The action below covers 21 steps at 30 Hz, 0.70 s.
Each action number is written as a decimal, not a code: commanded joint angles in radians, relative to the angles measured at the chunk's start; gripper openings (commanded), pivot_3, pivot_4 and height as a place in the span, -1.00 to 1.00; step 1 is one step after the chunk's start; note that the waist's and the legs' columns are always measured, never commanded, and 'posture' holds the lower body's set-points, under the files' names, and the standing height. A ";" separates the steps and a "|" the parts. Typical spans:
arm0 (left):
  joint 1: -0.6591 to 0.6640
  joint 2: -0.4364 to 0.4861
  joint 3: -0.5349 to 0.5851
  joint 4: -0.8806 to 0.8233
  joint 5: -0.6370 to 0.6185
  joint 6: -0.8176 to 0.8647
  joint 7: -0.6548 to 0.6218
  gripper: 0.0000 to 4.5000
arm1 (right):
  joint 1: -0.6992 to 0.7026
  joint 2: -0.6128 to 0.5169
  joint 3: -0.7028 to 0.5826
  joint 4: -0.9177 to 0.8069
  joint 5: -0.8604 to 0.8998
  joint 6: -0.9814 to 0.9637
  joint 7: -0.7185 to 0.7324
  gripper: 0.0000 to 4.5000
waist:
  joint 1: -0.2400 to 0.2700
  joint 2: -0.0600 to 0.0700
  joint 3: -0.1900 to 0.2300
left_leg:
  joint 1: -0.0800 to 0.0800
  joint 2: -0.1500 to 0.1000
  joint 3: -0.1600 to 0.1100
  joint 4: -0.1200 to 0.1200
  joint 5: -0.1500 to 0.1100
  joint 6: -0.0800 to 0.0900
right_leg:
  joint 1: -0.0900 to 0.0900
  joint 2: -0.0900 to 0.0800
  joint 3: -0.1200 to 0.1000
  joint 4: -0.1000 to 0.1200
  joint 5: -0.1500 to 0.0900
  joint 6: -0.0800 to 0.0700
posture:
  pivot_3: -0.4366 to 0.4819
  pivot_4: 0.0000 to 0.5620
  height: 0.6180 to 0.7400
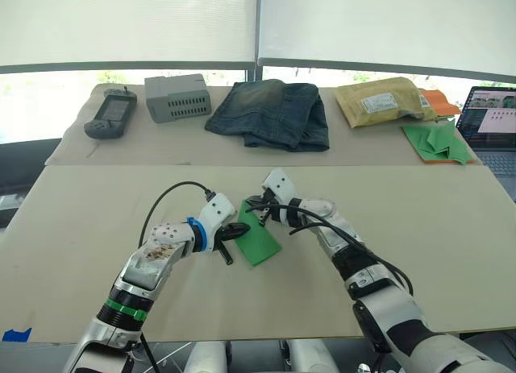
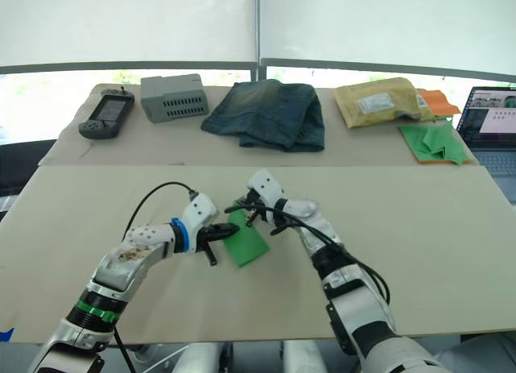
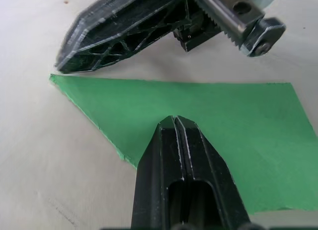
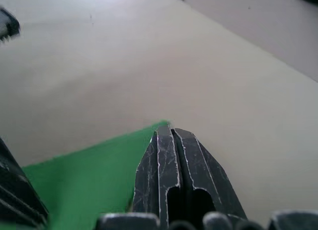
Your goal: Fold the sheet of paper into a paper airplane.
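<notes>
**Two closed grippers meet on the green paper**

Both arms reach in from the near edge of the table [image 1: 97,228]; the left gripper [image 1: 231,238] rests its tip on the near-left side of the sheet of paper [image 1: 260,241]; its fingers [image 3: 179,140] are pressed tight together, with nothing between them, and they push down on the green sheet; the right gripper [image 1: 260,212] sits at the far, pointed end of the sheet; its fingers [image 4: 171,155] are also squeezed together, holding nothing, with their tip on the corner of the paper.

The sheet lies flat in the middle of the table, between the two grippers; it looks like a wedge, with its long side running from the far-left point down to the wider near-right end; both grippers touch it, so neither arm has to travel; my guess is that the next fold must run along that long line, with one tip pinning the paper while the other slides.
</notes>
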 commanded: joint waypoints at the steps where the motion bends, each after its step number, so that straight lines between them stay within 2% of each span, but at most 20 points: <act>1: 0.017 0.016 0.000 0.010 0.015 0.018 0.008 -0.99 | 0.061 -0.085 0.005 -0.172 -0.019 0.125 0.044 -1.00 | 0.001 0.000 0.000 | 0.000 0.000 0.000 0.000 0.000 0.000 | 0.000 0.000 0.000 0.000 0.000 0.000 | -0.05 -0.47 0.81; 4: 0.002 0.017 0.006 -0.002 0.012 0.021 0.009 -0.99 | 0.127 -0.184 0.026 -0.431 0.033 0.295 0.164 -1.00 | 0.000 0.000 0.000 | 0.000 0.000 -0.001 0.000 0.000 0.000 | 0.000 0.000 0.000 0.000 0.000 0.000 | -0.05 -0.47 0.81; 9: -0.018 0.010 -0.007 0.006 0.018 0.021 0.006 -0.99 | 0.182 -0.298 0.092 -0.658 0.070 0.493 0.293 -1.00 | -0.004 0.001 0.000 | 0.001 0.000 0.000 0.000 0.000 0.000 | 0.000 0.003 0.000 0.000 -0.004 0.007 | -0.05 -0.47 0.81; 13: -0.033 0.007 -0.018 0.028 0.027 0.013 0.000 -0.99 | 0.223 -0.291 0.136 -0.706 0.083 0.543 0.304 -1.00 | -0.002 0.001 0.000 | 0.001 0.000 0.000 0.000 0.000 0.000 | 0.000 0.004 -0.001 0.000 -0.005 0.007 | -0.05 -0.47 0.81; 21: -0.047 0.026 -0.016 0.047 0.029 -0.001 -0.020 -0.99 | 0.260 -0.220 0.147 -0.729 0.109 0.594 0.260 -1.00 | -0.003 0.001 0.000 | 0.001 0.000 0.000 0.000 0.000 0.000 | 0.000 0.003 0.000 0.000 -0.005 0.007 | -0.05 -0.47 0.81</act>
